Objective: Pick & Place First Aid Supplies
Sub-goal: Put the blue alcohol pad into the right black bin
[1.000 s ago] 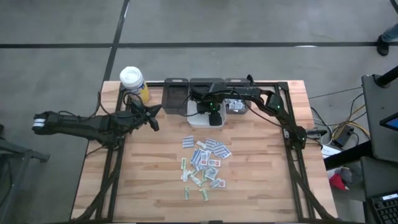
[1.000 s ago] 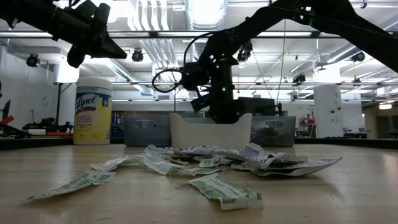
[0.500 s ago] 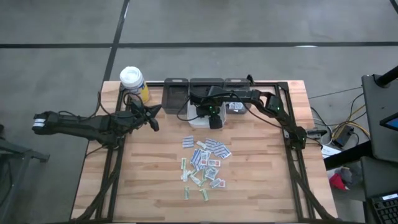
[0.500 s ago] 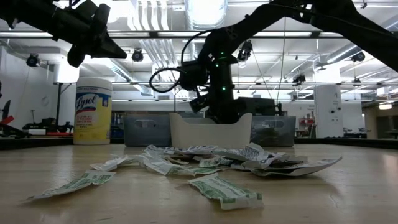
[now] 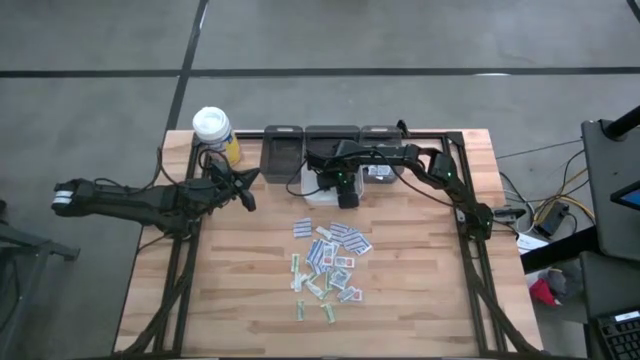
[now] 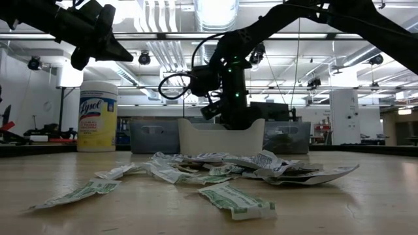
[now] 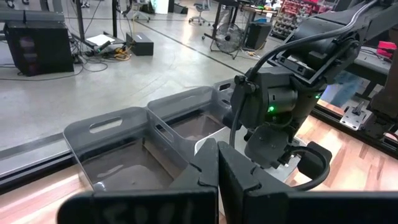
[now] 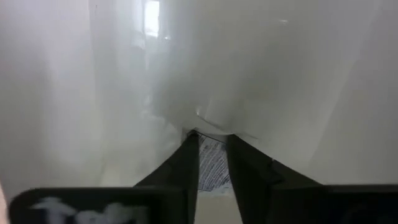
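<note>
Down inside the white bin at the far side of the table with the right gripper. Cannot tell if gripping or let go. Right in front of it, one printed packet on the bin floor. Out on the wooden table, nearer the front edge than the bin, the pile of first aid packets, flat and pointing every which way. Likely next: up, then over to that pile, closer to this gripper than to the left gripper. Waiting left of the bins, pinched shut, holding nothing.
</note>
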Robot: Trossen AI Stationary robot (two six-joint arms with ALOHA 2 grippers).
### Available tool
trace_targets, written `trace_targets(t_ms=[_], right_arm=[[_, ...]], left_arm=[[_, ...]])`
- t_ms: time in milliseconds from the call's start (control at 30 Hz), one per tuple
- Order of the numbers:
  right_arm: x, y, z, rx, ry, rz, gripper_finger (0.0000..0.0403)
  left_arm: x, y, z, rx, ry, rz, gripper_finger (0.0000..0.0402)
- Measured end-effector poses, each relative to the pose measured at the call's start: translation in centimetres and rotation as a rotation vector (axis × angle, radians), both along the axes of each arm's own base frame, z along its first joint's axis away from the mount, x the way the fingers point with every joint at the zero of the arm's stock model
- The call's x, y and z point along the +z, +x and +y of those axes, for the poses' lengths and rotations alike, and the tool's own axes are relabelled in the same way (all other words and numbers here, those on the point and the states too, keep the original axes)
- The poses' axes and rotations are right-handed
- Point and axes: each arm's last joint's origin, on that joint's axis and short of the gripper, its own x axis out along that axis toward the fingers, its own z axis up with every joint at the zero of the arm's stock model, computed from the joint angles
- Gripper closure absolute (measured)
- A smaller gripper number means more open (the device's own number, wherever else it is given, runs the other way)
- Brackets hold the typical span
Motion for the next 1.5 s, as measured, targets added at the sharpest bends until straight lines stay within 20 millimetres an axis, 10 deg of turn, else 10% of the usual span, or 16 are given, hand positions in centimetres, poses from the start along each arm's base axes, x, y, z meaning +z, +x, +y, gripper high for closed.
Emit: trace_targets(t_ms=[233, 833, 1033, 1500], right_arm=[[0.1, 0.2, -0.1, 0.003, -0.005, -0.018, 0.039], [6.6, -0.8, 0.0, 0.016, -0.022, -0.205, 0.0394], [5.7, -0.8, -0.1, 0.085, 0.038, -0.197, 0.0394], [4.3, -1.3, -0.2, 0.217, 0.05, -0.172, 0.0268]], left_arm=[[0.0, 0.0, 0.0, 0.0, 0.001, 0.002, 0.0402], [0.0, 0.0, 0.0, 0.0, 0.0, 0.0, 0.0402], [0.0, 0.0, 0.0, 0.0, 0.0, 0.001, 0.0402], [-0.7, 0.0, 0.0, 0.0, -0.004, 0.015, 0.0402]])
